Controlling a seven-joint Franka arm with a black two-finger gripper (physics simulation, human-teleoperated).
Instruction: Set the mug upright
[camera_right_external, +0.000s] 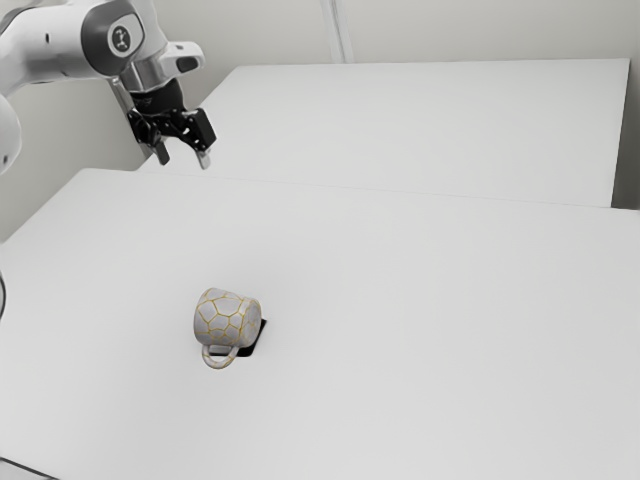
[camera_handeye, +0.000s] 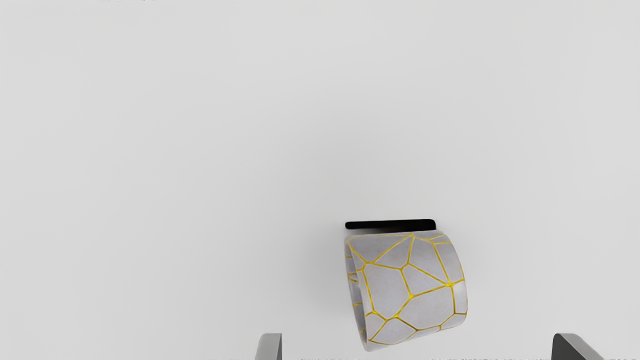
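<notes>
A grey mug with yellow crack-like lines (camera_right_external: 222, 318) lies on its side on the white table, its handle toward the exterior view's bottom. High above the table, at the exterior view's upper left, hangs my gripper (camera_right_external: 184, 160), well apart from the mug. In the wrist view the mug (camera_handeye: 407, 290) shows its side wall and part of its open rim; its handle is hidden there. The gripper (camera_handeye: 417, 345) is open, its fingertips wide apart with nothing held between them.
A flat black piece (camera_right_external: 245, 350) lies beside and partly under the mug; the same black piece (camera_handeye: 390, 224) shows along the mug's side. The white table (camera_right_external: 420, 330) spreads around them, with another white surface (camera_right_external: 420, 130) behind it.
</notes>
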